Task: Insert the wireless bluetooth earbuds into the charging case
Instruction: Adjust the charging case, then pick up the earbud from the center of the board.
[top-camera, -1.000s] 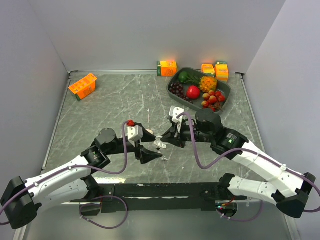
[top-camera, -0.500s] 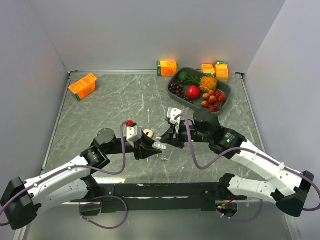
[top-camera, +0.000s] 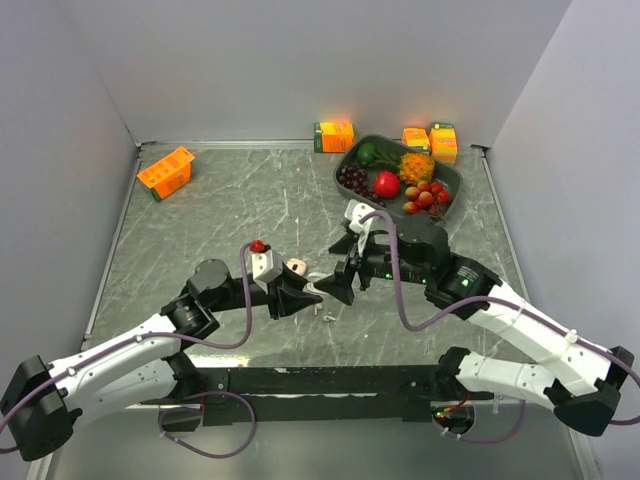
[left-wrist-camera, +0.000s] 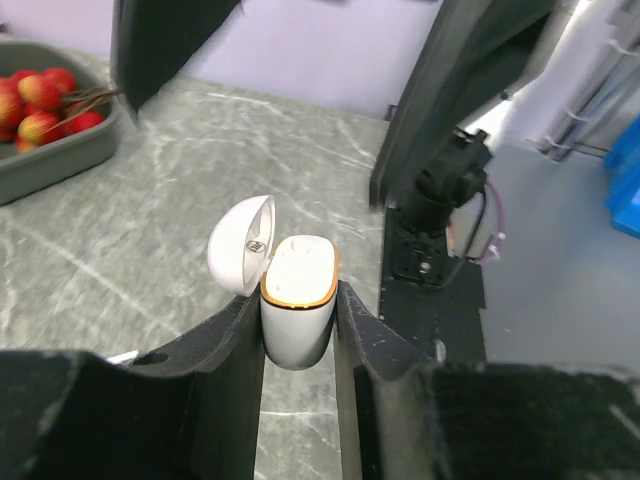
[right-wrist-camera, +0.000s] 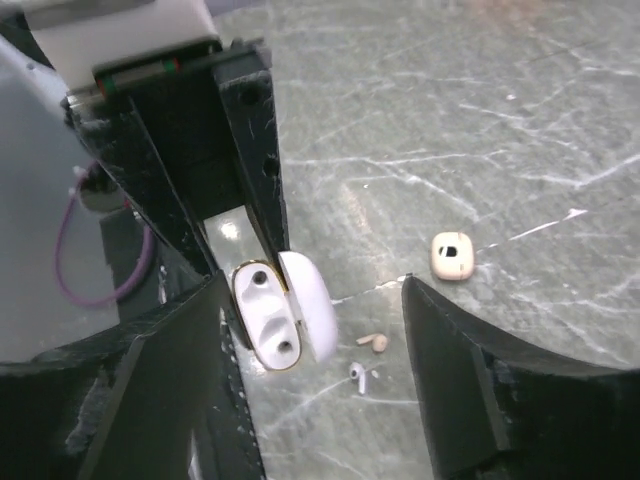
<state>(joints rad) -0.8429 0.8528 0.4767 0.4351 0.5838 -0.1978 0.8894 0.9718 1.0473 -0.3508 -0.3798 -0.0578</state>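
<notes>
My left gripper (left-wrist-camera: 298, 335) is shut on a white charging case (left-wrist-camera: 297, 305) with a gold rim. It is held upright above the table, its lid (left-wrist-camera: 240, 245) swung open. The case (right-wrist-camera: 262, 318) shows two empty sockets in the right wrist view. My right gripper (right-wrist-camera: 312, 292) hovers open just over it, touching nothing. Two loose earbuds lie on the table below, one beige (right-wrist-camera: 375, 342) and one white (right-wrist-camera: 358, 376). From above, the left gripper (top-camera: 303, 293) and right gripper (top-camera: 343, 286) face each other at mid-table.
A closed beige case (right-wrist-camera: 451, 256) lies on the table beyond the earbuds, also seen as the beige case (top-camera: 296, 266) from above. A dark fruit tray (top-camera: 455, 187) sits at the back right. Orange cartons stand at the far left (top-camera: 165, 172) and the back (top-camera: 334, 135).
My left gripper closed on the white case. My right gripper, shut a moment ago, let go, opened wide and rose slightly.
</notes>
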